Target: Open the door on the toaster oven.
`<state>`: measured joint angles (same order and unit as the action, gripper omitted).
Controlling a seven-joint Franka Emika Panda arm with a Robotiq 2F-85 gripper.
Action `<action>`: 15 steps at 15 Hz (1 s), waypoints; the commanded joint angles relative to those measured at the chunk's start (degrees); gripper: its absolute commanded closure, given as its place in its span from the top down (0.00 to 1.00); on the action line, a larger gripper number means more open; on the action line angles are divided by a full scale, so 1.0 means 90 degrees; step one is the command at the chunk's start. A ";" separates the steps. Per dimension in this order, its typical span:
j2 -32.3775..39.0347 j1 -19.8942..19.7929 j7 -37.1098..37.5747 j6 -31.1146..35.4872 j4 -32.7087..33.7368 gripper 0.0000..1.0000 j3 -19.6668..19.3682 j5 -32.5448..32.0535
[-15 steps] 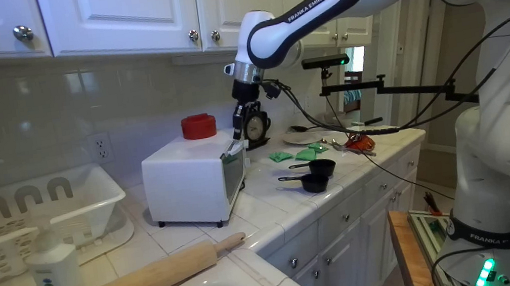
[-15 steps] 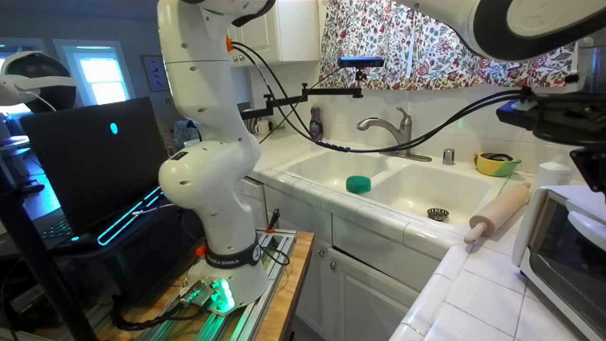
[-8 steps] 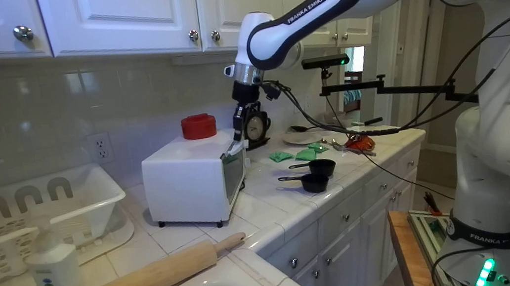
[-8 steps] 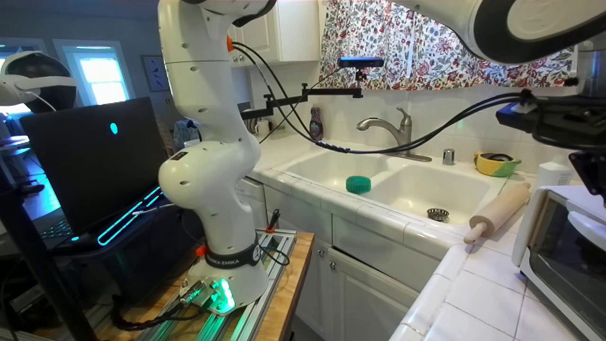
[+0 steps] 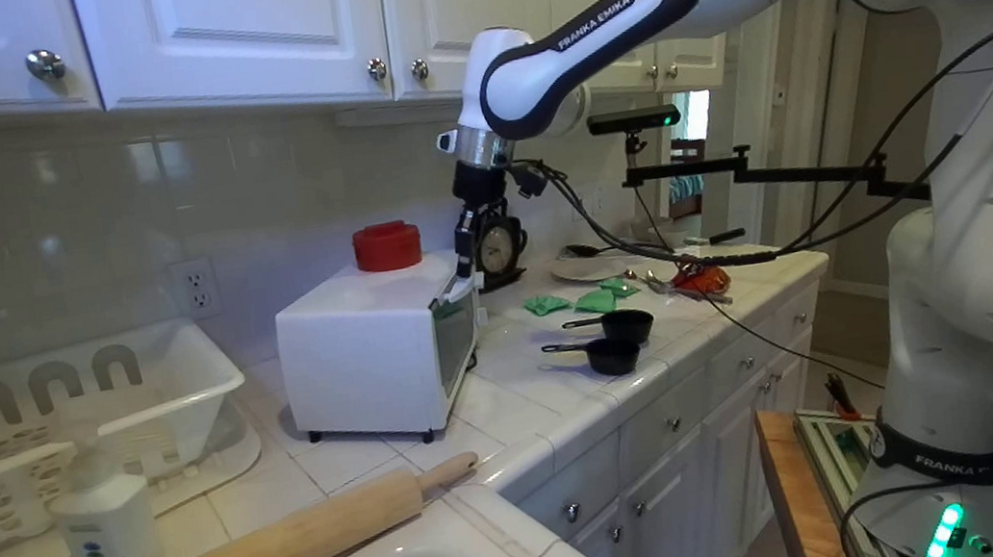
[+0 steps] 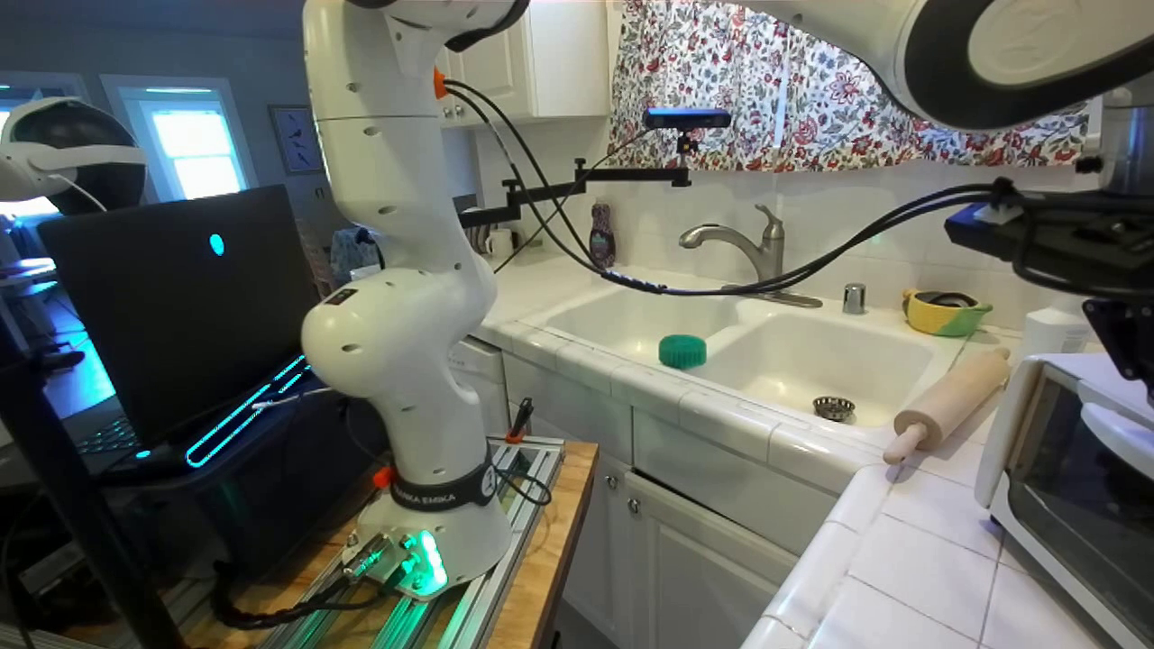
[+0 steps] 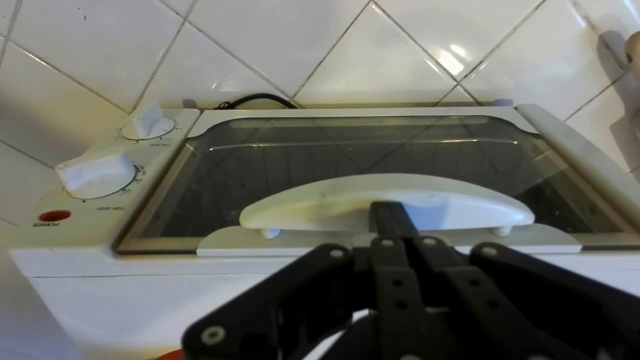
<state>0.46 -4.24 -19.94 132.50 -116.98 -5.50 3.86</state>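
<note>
The white toaster oven (image 5: 364, 375) stands on the tiled counter, also at the right edge of an exterior view (image 6: 999, 442). Its door (image 7: 300, 160), dark glass in a pale frame, looks closed. The curved white handle (image 7: 310, 205) runs along the door's top edge and shows in both exterior views (image 5: 461, 289) (image 6: 1122, 434). My gripper (image 7: 392, 215) points down at the handle's middle, fingertips together with nothing between them. The tips overlap the handle's inner side in the wrist view; whether they touch it I cannot tell. In both exterior views the gripper (image 5: 465, 263) (image 6: 1131, 361) is above the handle.
A red container (image 5: 386, 246) sits on top of the oven. A black dial clock or scale (image 5: 498, 249) stands behind the gripper. Black measuring cups (image 5: 612, 355), a rolling pin (image 5: 283, 553), a soap bottle (image 5: 105, 537) and a dish rack (image 5: 183, 400) are on the counter.
The arm and gripper have moved down slightly, toward the handle. The door and oven have not visibly moved.
</note>
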 commanded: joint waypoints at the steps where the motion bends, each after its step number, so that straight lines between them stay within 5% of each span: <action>1: -0.0036 -0.0057 -0.0104 -0.0168 -0.0109 0.00 0.0005 0.0026; 15: -0.1007 -0.0189 -0.0037 -0.0246 -0.1569 0.00 -0.0327 0.0061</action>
<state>-6.31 -5.28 -19.83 129.50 -126.86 -7.64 3.55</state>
